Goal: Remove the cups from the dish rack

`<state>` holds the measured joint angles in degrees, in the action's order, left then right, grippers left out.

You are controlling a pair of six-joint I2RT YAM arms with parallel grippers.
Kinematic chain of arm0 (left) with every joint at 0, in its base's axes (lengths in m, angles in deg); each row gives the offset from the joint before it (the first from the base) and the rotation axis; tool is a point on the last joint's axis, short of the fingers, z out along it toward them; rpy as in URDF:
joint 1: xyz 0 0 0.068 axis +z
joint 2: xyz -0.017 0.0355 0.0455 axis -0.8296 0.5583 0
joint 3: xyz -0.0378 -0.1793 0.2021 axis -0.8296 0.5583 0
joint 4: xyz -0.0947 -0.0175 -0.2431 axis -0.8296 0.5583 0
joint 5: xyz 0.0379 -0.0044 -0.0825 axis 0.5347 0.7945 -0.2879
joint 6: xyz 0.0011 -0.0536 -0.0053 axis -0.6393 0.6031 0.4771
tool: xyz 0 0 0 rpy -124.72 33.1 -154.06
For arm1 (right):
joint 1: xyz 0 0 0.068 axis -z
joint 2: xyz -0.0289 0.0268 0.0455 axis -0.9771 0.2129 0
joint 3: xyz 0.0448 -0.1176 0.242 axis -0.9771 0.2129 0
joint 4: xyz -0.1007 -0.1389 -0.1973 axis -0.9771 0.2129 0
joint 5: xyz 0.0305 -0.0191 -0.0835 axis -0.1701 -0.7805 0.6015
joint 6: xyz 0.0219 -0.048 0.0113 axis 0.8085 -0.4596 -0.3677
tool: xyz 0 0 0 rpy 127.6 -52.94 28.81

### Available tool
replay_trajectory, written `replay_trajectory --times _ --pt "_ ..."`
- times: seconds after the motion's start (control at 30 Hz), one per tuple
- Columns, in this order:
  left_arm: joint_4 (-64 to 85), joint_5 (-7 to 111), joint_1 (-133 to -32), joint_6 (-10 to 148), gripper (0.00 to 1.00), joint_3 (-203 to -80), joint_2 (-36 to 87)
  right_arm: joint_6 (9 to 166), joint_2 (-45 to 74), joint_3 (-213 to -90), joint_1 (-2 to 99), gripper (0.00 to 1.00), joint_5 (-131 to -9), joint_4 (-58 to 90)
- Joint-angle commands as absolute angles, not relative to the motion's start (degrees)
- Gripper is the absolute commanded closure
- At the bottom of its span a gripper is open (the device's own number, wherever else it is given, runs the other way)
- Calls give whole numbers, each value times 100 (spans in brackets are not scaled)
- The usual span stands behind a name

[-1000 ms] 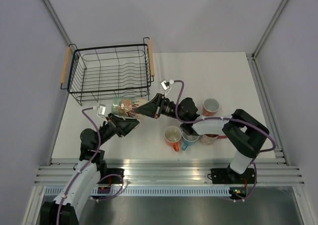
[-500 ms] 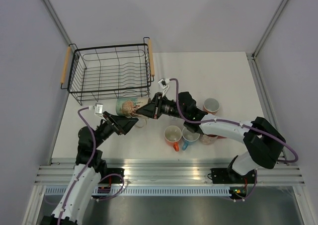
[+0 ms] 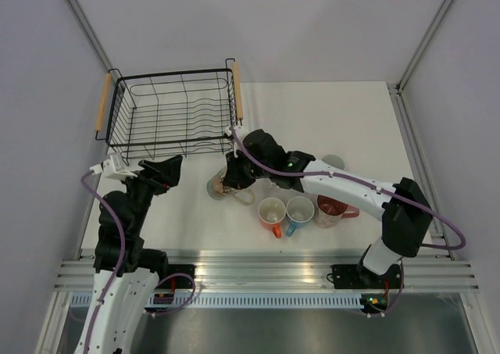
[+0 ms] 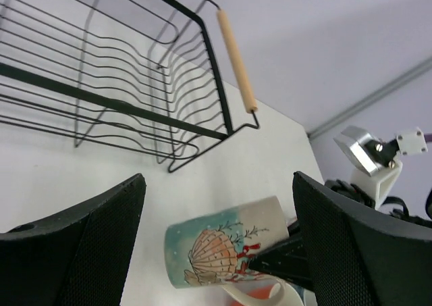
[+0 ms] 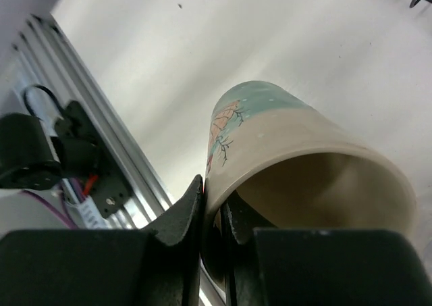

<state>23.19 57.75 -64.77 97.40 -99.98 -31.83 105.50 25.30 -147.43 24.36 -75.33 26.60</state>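
A cream mug (image 3: 224, 184) with a teal band and a shell picture hangs tilted just in front of the dish rack (image 3: 172, 118). My right gripper (image 3: 237, 171) is shut on its rim, one finger (image 5: 181, 215) outside the wall and the other inside the mug (image 5: 297, 144). My left gripper (image 3: 161, 171) stands open to the left of the mug and clear of it. In the left wrist view the mug (image 4: 226, 248) lies beyond the spread fingers (image 4: 81, 248). The black wire rack (image 4: 101, 63) shows no cups inside.
An orange mug (image 3: 272, 212), a blue mug (image 3: 300, 209) and a red cup (image 3: 331, 208) stand in a row near the front edge. A pale cup (image 3: 334, 162) peeks out behind the right arm. The aluminium rail (image 5: 81, 83) runs along the near edge.
My left gripper has opened, let go of the shell mug and drawn back to the left. The right gripper keeps the mug and has swung it down in front of the rack.
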Motion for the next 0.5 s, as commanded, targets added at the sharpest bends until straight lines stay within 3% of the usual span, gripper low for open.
replay_trajectory --times 0.0,0.47 --pt "3213 6759 -6467 9454 9 -10323 -3027 9572 2976 -15912 2190 99 -7113 4110" --pt "3407 6908 -6467 9463 9 -10437 -3027 8798 5077 -18295 1443 99 -5162 6470"
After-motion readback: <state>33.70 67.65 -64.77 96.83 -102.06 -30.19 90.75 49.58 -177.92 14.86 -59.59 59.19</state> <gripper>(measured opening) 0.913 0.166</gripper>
